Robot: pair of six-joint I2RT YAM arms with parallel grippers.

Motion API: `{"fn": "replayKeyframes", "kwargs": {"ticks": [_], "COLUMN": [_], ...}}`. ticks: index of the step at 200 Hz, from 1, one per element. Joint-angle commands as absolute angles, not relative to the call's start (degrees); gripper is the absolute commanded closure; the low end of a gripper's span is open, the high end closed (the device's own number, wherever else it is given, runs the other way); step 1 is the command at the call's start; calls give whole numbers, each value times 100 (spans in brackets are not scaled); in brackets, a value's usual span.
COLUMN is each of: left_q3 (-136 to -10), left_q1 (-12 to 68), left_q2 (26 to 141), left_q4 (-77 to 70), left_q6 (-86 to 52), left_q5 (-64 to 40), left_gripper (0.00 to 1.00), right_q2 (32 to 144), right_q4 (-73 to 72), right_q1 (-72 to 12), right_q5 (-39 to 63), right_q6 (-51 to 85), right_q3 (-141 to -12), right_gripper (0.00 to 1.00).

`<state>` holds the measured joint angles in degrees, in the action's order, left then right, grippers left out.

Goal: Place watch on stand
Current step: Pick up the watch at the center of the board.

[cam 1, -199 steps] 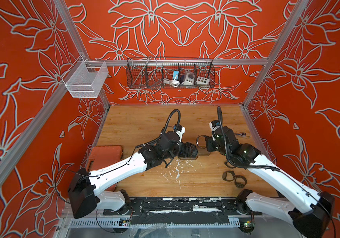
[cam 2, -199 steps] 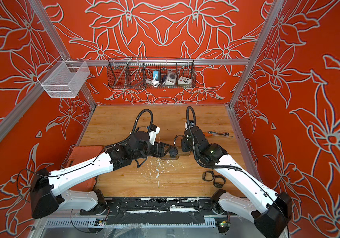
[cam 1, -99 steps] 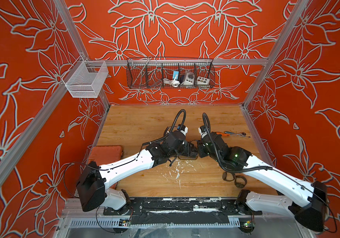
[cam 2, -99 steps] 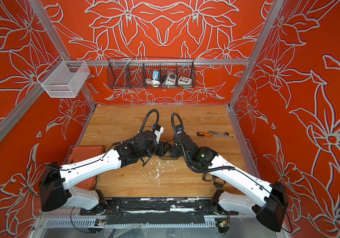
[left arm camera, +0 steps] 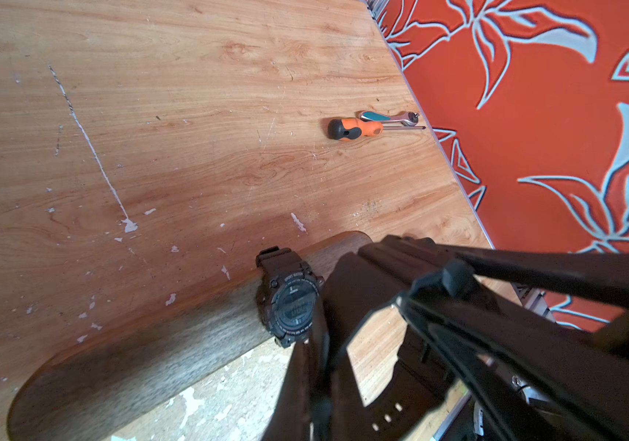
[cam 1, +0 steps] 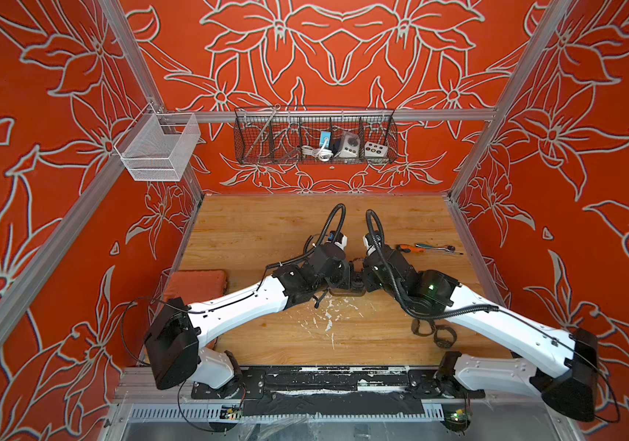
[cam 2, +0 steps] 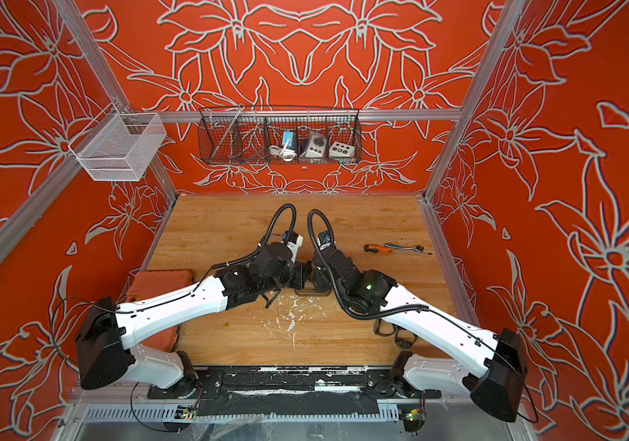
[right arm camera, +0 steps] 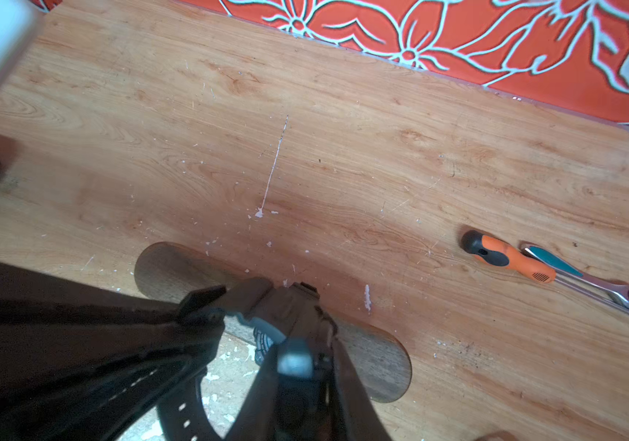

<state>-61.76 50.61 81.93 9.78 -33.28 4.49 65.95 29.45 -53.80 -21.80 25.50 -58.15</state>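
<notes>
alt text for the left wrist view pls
A black digital sport watch lies across a dark-brown wooden stand bar, the left gripper closed at its strap, dark robot hardware filling the corner beside it. An orange-and-black screwdriver lies on the scratched wooden table beyond.

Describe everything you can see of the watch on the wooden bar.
The watch is a black digital sport watch: chunky round case, dark display, matte rubbery-looking strap punched with holes. It sits face up across the dark wooden stand, strap running down both sides, the right gripper tight against its case.
</notes>
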Motion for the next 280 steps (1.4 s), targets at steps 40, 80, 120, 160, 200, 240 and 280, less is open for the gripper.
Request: {"fn": "replayKeyframes", "kwargs": {"ticks": [40, 80, 120, 160, 200, 240, 280], "left_q3": [-5997, -5808, -5679, -5519, -5333, -5242, -5054], "left_q1": [4923, 4747, 4580, 4570, 4570, 4570, 4579], "left_q2": [8002, 7966, 7880, 7654, 7370, 7279, 7101], "left_q4": [603, 236, -8, -195, -404, -740, -963], "left_q6": [-3439, -3514, -3494, -3493, -2987, -2705, -2650], "left_q5": [287, -99, -472, -705, -829, -1269, -1483], "left_gripper": [100, 100, 100, 100, 100, 100, 100], "right_q2": [5712, 5135, 4664, 4231, 4173, 4008, 4156], "right_q4": [2894, 2725, 2549, 1916, 2041, 1826, 1726], "right_q1": [-5441, -5385, -5237, -5115, -5098, -5098, -5098], "right_q5": [-1801, -1915, -1707, -1102, -772, -548, -162], "right_q6": [2880, 2866, 2821, 2647, 2756, 2985, 3109], "right_q3": [-5628, -5244, -5002, -4432, -4579, -4346, -4398], "right_gripper": [44, 24, 15, 11, 11, 11, 9]}}
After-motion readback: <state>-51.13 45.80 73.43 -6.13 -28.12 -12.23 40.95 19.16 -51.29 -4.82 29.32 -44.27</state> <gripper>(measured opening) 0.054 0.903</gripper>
